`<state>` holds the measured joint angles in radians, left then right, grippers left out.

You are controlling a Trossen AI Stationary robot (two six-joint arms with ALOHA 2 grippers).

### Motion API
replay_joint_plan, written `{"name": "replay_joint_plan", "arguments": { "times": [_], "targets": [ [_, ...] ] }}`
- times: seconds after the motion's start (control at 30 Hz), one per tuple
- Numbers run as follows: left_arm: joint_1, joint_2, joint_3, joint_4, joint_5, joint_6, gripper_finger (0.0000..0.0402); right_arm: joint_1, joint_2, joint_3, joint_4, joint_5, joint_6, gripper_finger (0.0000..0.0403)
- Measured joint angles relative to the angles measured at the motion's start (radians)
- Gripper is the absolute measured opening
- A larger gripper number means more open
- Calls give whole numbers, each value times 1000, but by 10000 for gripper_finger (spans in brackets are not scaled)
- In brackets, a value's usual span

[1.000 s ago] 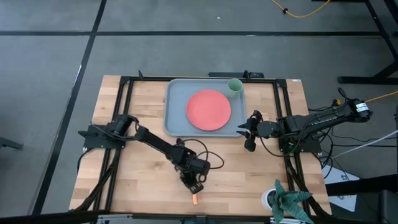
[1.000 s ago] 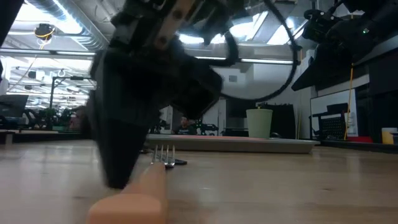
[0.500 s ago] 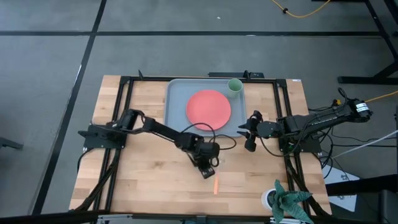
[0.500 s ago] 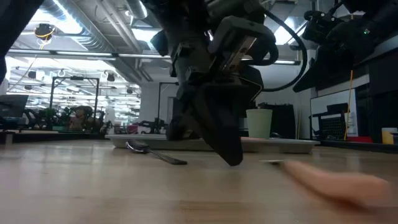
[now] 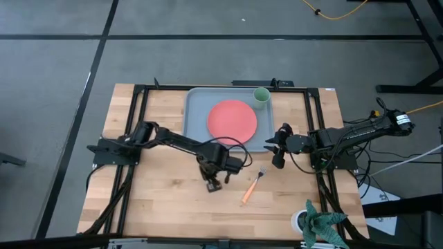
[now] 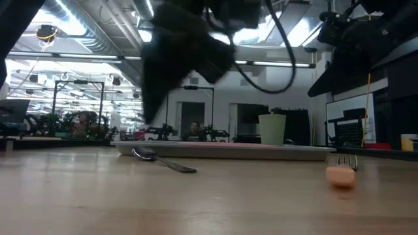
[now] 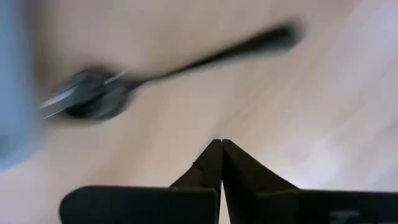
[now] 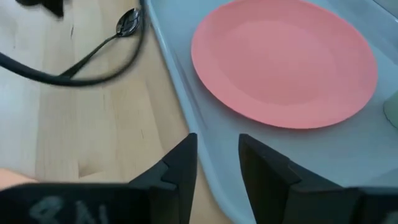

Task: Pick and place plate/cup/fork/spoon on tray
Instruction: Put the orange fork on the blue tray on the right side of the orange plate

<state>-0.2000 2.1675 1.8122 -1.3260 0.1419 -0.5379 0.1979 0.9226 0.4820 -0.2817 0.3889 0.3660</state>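
Fork (image 5: 251, 187) lies bare on the wood, clear of the tray's (image 5: 196, 131) near edge, orange handle toward the table front | spoon (image 7: 99, 99) on wood near tray | plate (image 5: 232, 122), cup (image 5: 261, 95) on tray | left gripper (image 7: 221, 163) pressed together, empty, above spoon | right gripper (image 8: 216, 163) slightly spread, at tray's right edge

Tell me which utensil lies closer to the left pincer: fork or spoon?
The spoon, dark metal, lies directly before the shut left pincer near the tray; the orange-handled fork lies farther right.
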Motion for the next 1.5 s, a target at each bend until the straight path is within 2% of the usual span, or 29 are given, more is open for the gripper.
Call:
{"name": "replay_joint_plan", "arguments": {
  "times": [0.1,0.13,0.27,0.37,0.5,0.57,0.7,0.77,0.83,0.9,1.07,1.17,1.23,1.37,1.5],
  "targets": [
    [-34,-1,53,-239,-154,90,0,0,0,0,0,-1,45,121],
    [-46,-6,50,-261,-212,115,0,0,0,0,0,-1,58,121],
    [-92,-152,-77,-180,-280,226,0,0,0,0,0,-6,130,121],
    [-135,-306,-241,-242,-451,145,0,1,1,0,36,-32,156,121],
    [-155,-566,-473,-132,-624,48,0,1,19,-1,245,-85,181,121],
    [-153,-684,-589,-60,-654,1,0,0,31,0,390,-127,166,121],
    [-156,-890,-795,132,-739,-36,0,0,73,4,716,-243,28,121],
    [-156,-970,-891,239,-768,-24,0,0,110,53,747,-259,-33,121],
    [-153,-1038,-970,340,-786,-7,0,0,159,135,666,-250,-54,121],
    [-147,-1087,-1041,412,-788,-3,0,0,231,262,508,-251,-31,121],
    [-136,-1148,-1149,540,-787,-10,0,4,442,629,-155,-253,101,121],
    [-136,-1149,-1180,597,-794,-9,0,33,574,753,-390,-290,127,121],
    [-136,-1148,-1198,617,-795,-9,0,63,647,781,-417,-360,127,121],
    [-136,-1143,-1205,637,-807,-9,0,113,767,794,-355,-512,118,121],
    [-136,-1143,-1205,649,-835,0,0,141,844,794,-345,-540,139,121]
  ]
}}
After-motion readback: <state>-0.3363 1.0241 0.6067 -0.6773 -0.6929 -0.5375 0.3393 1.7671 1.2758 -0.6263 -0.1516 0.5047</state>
